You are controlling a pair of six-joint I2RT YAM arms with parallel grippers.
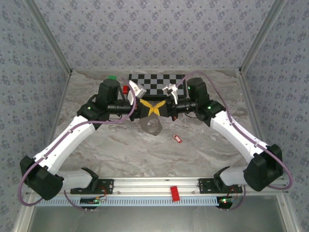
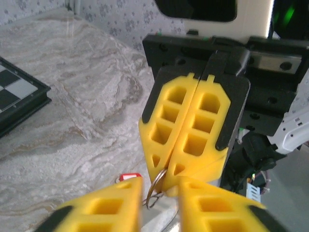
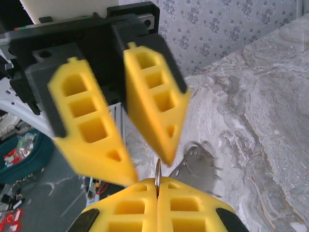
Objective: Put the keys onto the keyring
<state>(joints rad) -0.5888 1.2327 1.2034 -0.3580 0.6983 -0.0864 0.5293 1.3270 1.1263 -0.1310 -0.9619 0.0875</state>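
Both arms reach in from the lower corners of the top view and meet nose to nose at centre frame, the left arm (image 1: 72,135) from the left and the right arm (image 1: 236,135) from the right. By my read that pose lets one side steady the ring while the other works on it.

The right end effector (image 2: 166,174) has its jaws pressed together, pinching the thin metal edge of the keyring (image 1: 148,124). That keeps it lifted off the table, with the grey loop hanging below the yellow fingers at centre frame.

The left end effector (image 3: 148,169) has its fingers apart with a narrow gap. They straddle the ring without clamping it, and it holds nothing.

The key (image 1: 176,139), red with a pale middle, lies alone on the table, down and right of the hanging loop and well apart from both end effectors. It is not yet on the ring. I judge the ring is being secured first, and the key has yet to be fetched.

The walls (image 1: 154,29) carry grey floral paper on three sides. The table (image 1: 145,154) is pale and marbled. A chessboard (image 1: 159,79) sits at upper centre, with a red block (image 1: 125,89) just left of it. A green block (image 1: 112,76) lies further up and left.
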